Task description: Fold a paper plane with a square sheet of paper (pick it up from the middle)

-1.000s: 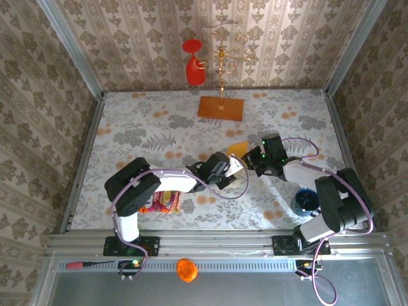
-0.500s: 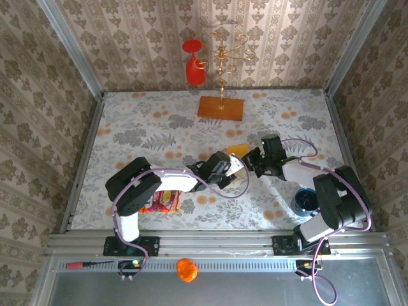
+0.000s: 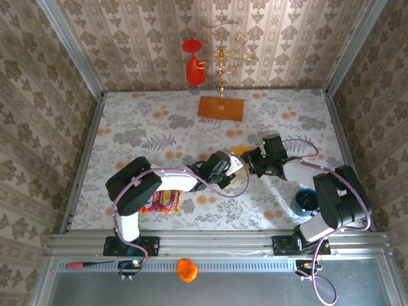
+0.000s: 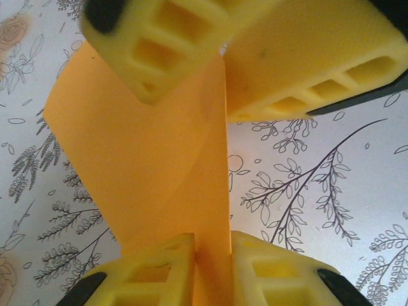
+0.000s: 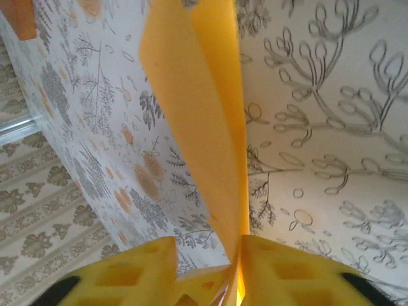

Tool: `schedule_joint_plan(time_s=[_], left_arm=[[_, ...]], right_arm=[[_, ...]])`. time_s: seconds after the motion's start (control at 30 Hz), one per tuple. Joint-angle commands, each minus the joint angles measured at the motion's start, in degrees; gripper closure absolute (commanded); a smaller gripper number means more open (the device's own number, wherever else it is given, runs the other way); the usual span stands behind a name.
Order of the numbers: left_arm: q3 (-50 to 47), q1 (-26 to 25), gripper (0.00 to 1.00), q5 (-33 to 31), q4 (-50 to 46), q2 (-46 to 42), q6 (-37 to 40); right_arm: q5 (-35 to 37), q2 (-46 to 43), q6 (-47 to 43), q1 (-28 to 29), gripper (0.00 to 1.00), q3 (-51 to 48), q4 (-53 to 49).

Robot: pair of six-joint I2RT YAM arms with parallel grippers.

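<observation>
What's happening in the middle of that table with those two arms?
Two robot arms meet over the middle of the floral table, with a partly folded yellow-orange paper held between them. The left gripper has its jaws partly open around one end of it. The right gripper has the other end between its jaws, which look slightly parted, so its hold seems loose. The paper shows a fold or two but is not yet a finished plane.

No legible text anywhere
</observation>
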Motion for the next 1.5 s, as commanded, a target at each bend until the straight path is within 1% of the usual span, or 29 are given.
schedule_joint_plan(time_s=[0.0,0.07,0.13,0.33,0.7,1.03,1.1,1.27,1.33,1.47], left_arm=[[-1.10,1.33,0.80,3.32,1.73,0.23,-3.21],[-1.93,2.06,0.81,4.86,2.76,0.18,-4.33],[-2.85,3.04,0.81,6.56,4.07,0.14,-5.86],[-5.44,5.97,0.80,11.06,7.90,0.30,-9.62],[-5.04,7.09,0.81,14.52,8.09,2.48,-12.43],[-4.84,9.36,0.81,20.94,9.12,3.38,-17.71],[-4.67,9.95,0.81,22.69,9.18,3.16,-19.67],[-3.47,12.45,0.80,27.56,8.76,3.53,-26.42],[-2.64,13.53,0.80,30.37,8.48,4.20,-29.83],[-2.09,15.14,0.80,34.01,9.58,4.61,-35.56]], right_arm=[[-0.14,-1.78,-1.10,-2.27,0.59,-1.43,-1.80],[-0.22,-2.92,-1.86,-3.80,0.53,-1.79,-2.17],[-0.07,-4.06,-2.77,-5.31,0.52,-2.02,-2.71],[1.02,-6.42,-5.32,-7.24,0.51,-1.92,-4.75],[1.14,-5.94,-6.04,-7.38,0.51,-2.28,-5.17],[1.03,-5.79,-7.64,-7.42,0.50,-2.73,-5.17],[1.00,-5.81,-8.58,-7.41,0.50,-2.71,-5.14],[1.17,-4.60,-12.63,-7.27,0.43,-2.48,-4.87],[1.01,-3.89,-14.75,-7.08,0.41,-2.34,-4.54],[1.17,-2.55,-20.02,-5.97,0.38,-0.62,-5.74]])
